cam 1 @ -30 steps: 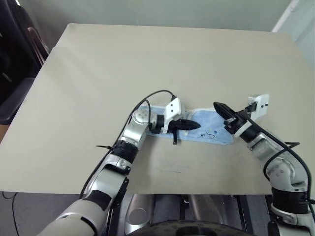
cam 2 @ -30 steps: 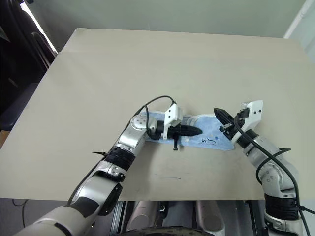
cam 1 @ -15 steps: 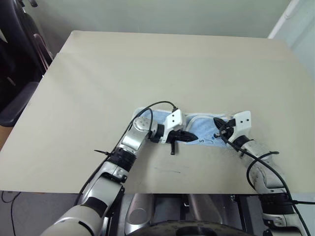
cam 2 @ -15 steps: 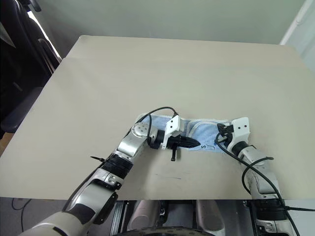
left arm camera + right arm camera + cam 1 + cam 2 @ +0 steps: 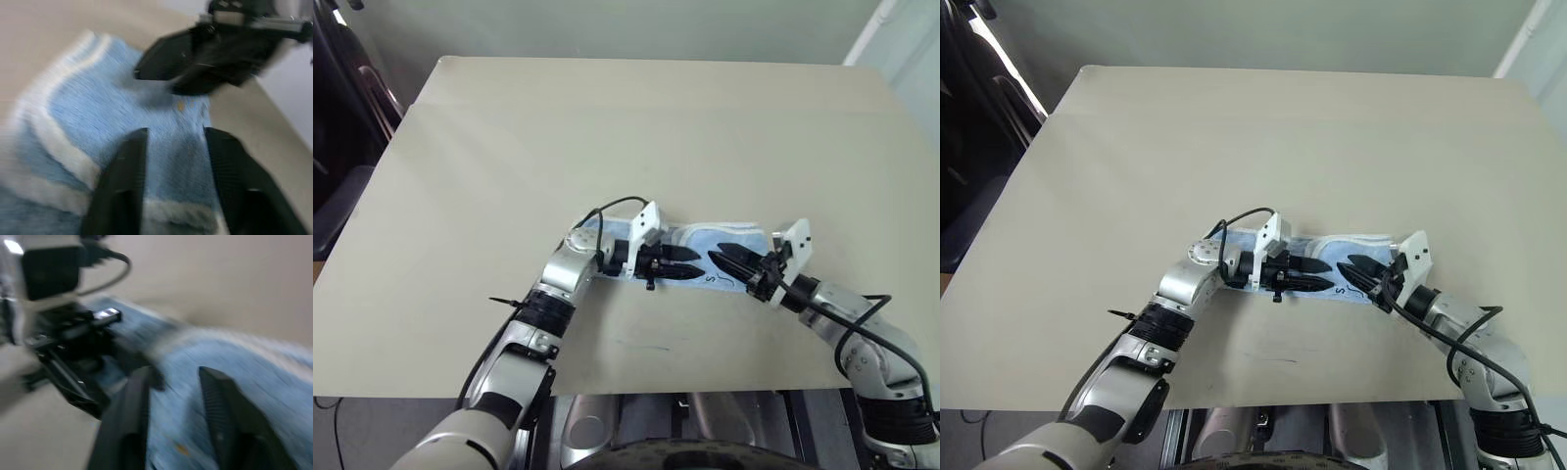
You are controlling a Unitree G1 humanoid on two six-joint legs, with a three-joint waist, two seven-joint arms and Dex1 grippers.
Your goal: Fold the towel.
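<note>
Beige and bare, your table (image 5: 607,127) carries the towel (image 5: 724,238) near its front edge, a little right of centre. You see it as a narrow folded band of light blue terry lying flat, with a whitish hem curving along its far side and right end. A small dark stitched mark sits near its front edge, between the two claws. Your left claw (image 5: 687,265) lies low over the towel's left part, pointing right, its two black fingers parted with nothing between them. Your right claw (image 5: 726,261) points left at it from just beside, over the towel's right half, fingers likewise spread and empty. In both wrist views blue cloth shows between the separated fingers.
</note>
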